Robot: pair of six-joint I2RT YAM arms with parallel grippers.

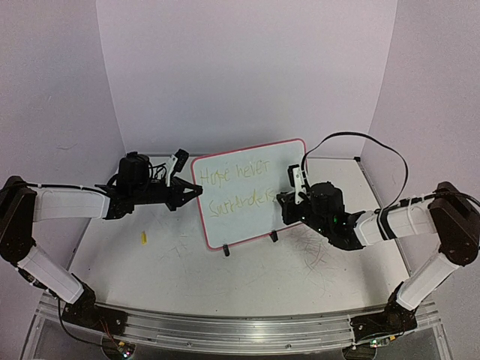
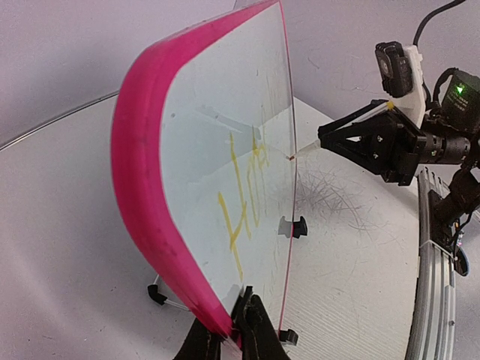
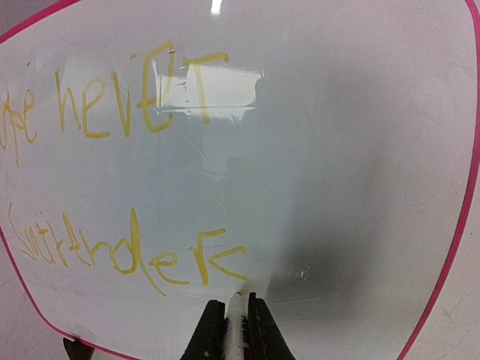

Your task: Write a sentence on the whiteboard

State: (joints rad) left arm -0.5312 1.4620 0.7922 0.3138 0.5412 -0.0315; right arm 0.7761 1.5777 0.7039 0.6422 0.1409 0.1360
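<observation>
Yellow-green, the sentence [image 3: 127, 255] fills two lines on the upright whiteboard [image 1: 277, 161] standing between my grippers. My left gripper [image 2: 238, 319] clamps its pink left edge. My right gripper [image 3: 234, 306] pinches a marker [image 3: 236, 330], its tip touching the last letter.

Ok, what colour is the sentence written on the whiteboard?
Yellow. The sentence on the whiteboard shows best in the right wrist view.

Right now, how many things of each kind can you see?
Whiteboard: 1
Grippers: 2, the left gripper and the right gripper
Marker: 1
Small yellow piece: 1
Total: 5
</observation>
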